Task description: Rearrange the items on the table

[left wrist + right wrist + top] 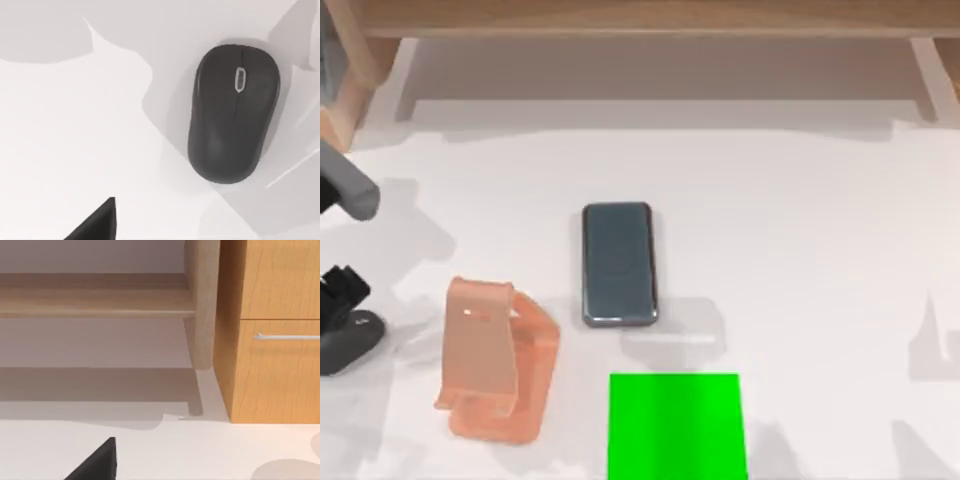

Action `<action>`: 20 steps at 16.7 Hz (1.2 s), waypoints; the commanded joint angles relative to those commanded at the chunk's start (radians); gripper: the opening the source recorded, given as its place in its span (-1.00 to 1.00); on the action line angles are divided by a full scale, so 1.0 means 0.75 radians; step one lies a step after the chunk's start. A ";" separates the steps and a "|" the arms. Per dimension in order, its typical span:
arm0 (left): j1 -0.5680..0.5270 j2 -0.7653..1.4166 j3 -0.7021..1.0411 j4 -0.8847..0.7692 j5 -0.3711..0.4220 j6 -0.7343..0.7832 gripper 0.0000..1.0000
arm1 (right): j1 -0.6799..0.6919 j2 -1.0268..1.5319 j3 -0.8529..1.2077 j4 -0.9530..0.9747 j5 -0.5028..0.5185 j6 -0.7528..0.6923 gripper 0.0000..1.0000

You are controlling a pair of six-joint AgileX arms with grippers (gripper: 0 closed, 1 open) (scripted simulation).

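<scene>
My left hand (pixel 342 300) hung over the far left edge of the wide white tabletop (pixel 800 220), just above the small black oval mouse (pixel 348 345). From the top I saw only a bit of the mouse poking out under my hand. My left wrist camera showed the whole mouse (pixel 234 114) lying flat on the white top, with a little grey wheel on its back. I could not tell if my left hand was open or closed.

The dark grey-blue shiny phone (pixel 618 264) lay flat near the middle. A pale orange plastic phone stand (pixel 492 362) stood to its left. A bright green square (pixel 677 426) sat just below the phone.

My right wrist camera saw a light wooden shelf frame (pixel 100 302) and an orange-brown wooden drawer cabinet (pixel 272 330).
</scene>
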 joint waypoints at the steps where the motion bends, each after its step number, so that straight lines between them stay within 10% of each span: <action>1: 0.001 0.066 0.050 -0.044 0.000 0.035 1.00 | 0.000 0.000 0.000 0.000 0.000 0.000 1.00; 12: 0.000 0.213 0.143 -0.121 0.000 0.112 1.00 | 0.000 0.000 0.000 0.000 0.000 0.000 1.00; 20: 0.004 0.370 -0.082 0.273 0.001 0.119 1.00 | 0.000 0.000 0.000 0.000 0.000 0.000 1.00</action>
